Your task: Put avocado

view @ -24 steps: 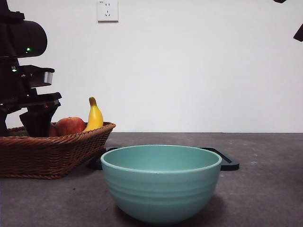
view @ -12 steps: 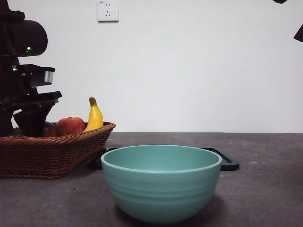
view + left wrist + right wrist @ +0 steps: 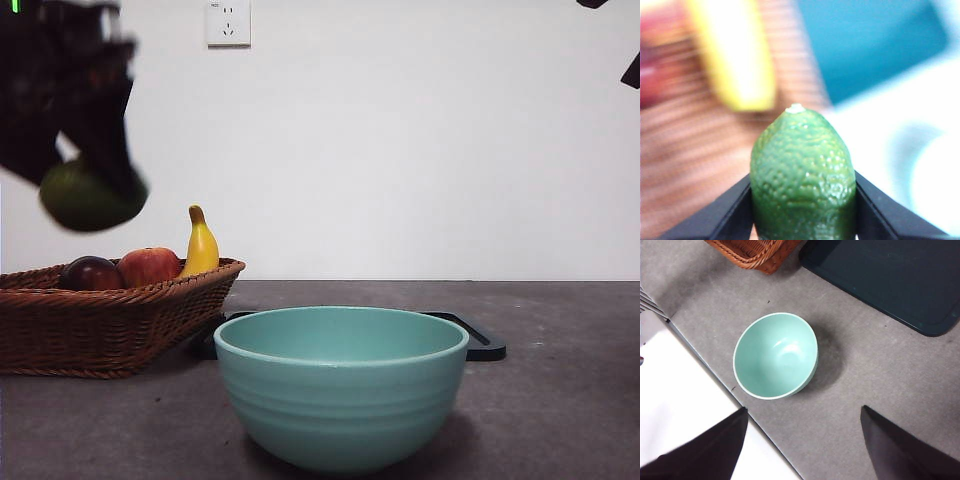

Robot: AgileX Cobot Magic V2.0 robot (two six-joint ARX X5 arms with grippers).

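Left gripper (image 3: 802,220) jaws clamp the avocado (image 3: 802,175) above the wicker basket (image 3: 110,320) | right gripper (image 3: 802,440) jaws spread wide, high to the right of the teal bowl (image 3: 776,356)

Tool-held avocado (image 3: 88,196) above basket (image 3: 120,318)

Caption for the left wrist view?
Left gripper shut on pebbly green avocado, above a blurred yellow banana.

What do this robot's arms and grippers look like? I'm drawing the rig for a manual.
The left gripper and right gripper each have two flat, matte black, wedge-shaped jaws. In the front view the working arm is a bulky, blurred black mass with a small green light.
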